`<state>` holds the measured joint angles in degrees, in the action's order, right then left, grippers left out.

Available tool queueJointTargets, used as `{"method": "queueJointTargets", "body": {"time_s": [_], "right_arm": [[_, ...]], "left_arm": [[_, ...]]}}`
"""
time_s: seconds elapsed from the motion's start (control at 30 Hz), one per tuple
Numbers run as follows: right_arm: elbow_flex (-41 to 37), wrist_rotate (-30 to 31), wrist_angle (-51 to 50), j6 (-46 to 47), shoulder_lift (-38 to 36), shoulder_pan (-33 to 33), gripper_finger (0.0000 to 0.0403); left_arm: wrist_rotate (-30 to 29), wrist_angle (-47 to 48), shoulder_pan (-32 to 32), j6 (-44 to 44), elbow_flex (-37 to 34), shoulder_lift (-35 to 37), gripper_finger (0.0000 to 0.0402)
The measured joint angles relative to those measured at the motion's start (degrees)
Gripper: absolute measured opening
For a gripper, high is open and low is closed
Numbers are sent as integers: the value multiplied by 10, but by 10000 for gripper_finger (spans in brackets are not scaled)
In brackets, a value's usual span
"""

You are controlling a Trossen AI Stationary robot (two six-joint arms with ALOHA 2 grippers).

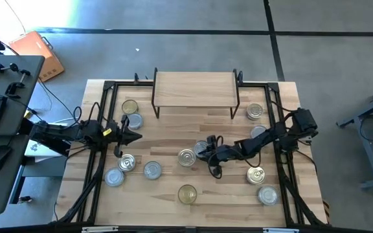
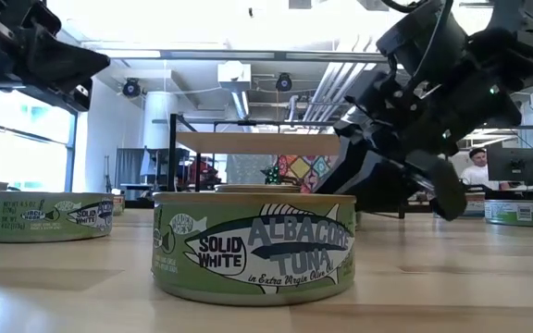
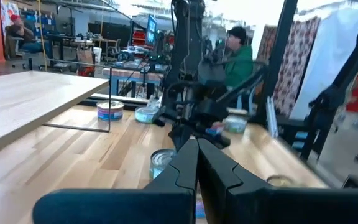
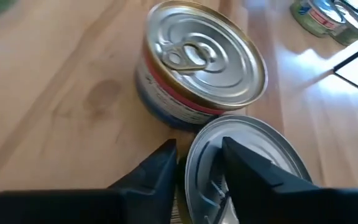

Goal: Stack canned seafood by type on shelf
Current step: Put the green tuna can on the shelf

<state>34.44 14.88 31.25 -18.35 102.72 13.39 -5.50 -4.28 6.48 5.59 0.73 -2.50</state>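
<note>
No tins sit on the shelf yet, while the right gripper, fingers part-open, straddles the rim of a plain-topped tin, grip unclear.

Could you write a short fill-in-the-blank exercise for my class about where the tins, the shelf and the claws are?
1. The top of the wooden shelf holds ____ tins.
2. The right claw reaches over a plain silver tin beside a tin with a pull-____.
3. The left claw has its fingers ____.
4. The nearest tin in the low view is labelled albacore ____.

Missing words: no; ring; shut; tuna
</note>
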Motion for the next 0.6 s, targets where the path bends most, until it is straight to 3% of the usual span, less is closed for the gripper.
{"method": "queueJointTargets", "body": {"time_s": [0.27,0.43,0.6], "right_arm": [[0,32,-29,6,5,1,10],[0,57,-36,35,-2,15,6],[-4,61,-67,61,-42,33,1]], "left_arm": [[4,-9,0,-45,0,-48,0],[4,-41,0,-46,0,-73,0],[-5,-91,12,-129,0,-117,0]]}}
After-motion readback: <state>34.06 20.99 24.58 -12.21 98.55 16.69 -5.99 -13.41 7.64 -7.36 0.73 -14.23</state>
